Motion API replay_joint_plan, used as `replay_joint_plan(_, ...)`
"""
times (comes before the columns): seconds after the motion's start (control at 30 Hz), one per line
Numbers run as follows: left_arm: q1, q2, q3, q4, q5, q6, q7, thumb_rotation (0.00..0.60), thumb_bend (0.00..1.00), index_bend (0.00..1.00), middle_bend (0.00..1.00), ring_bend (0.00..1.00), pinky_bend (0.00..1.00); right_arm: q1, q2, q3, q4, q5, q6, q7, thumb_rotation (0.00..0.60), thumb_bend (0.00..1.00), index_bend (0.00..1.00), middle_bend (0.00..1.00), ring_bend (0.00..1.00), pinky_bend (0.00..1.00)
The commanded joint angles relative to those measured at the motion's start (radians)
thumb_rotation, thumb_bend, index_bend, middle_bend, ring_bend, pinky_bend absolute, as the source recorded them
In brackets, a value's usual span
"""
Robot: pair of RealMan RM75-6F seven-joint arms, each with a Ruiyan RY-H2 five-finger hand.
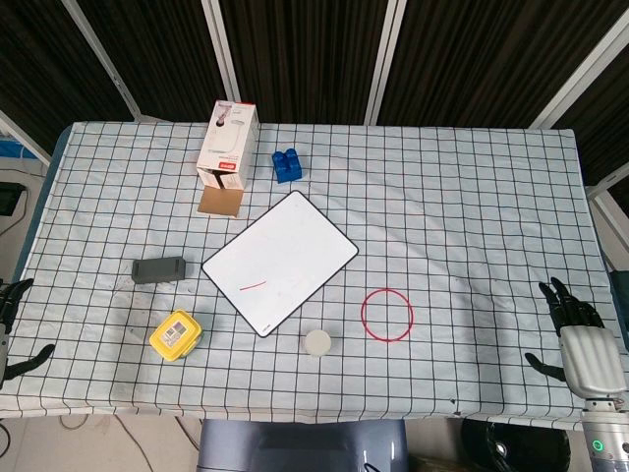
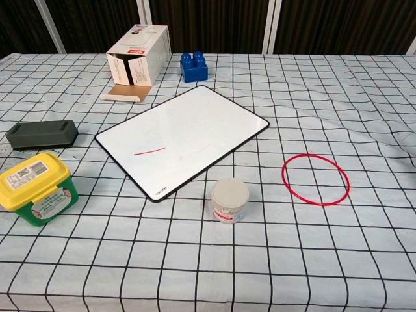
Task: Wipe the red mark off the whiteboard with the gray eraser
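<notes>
The whiteboard [image 1: 280, 261] [image 2: 183, 138] lies tilted in the middle of the checked table, with a short red mark [image 1: 253, 286] [image 2: 149, 152] near its front left corner. The gray eraser [image 1: 159, 269] [image 2: 42, 134] lies flat to the left of the board, apart from it. My left hand [image 1: 8, 329] shows only partly at the far left edge, fingers over the table's side, spread and empty. My right hand [image 1: 578, 329] hangs at the front right corner, fingers apart, holding nothing. Only a sliver of my right hand appears in the chest view.
A yellow-lidded green tub [image 1: 176, 335] [image 2: 35, 188] sits in front of the eraser. A small white jar [image 1: 317, 342] [image 2: 230, 199] stands by the board's front edge, a red ring [image 1: 387, 315] [image 2: 315, 179] to its right. An open white carton [image 1: 225, 155] [image 2: 138, 60] and blue block [image 1: 287, 165] [image 2: 194, 67] stand behind.
</notes>
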Motion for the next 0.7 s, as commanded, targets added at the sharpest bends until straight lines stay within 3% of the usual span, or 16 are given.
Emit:
replay_joint_plan(0.03, 0.000, 0.000, 0.001, 0.000, 0.001, -0.001, 0.001, 0.600, 0.13, 0.10, 0.13, 0.00, 0.05, 0.000, 0.000, 0.000, 0.000, 0.000, 0.000, 0.000, 0.600, 0.04, 0.00, 0.03, 0.17, 0.20)
replay_joint_plan(0.7, -0.002, 0.001, 0.000, -0.001, -0.001, -0.007, 0.001, 0.600, 0.13, 0.10, 0.13, 0.00, 0.05, 0.001, 0.002, 0.000, -0.002, 0.001, -0.002, 0.001, 0.600, 0.04, 0.00, 0.03, 0.17, 0.20)
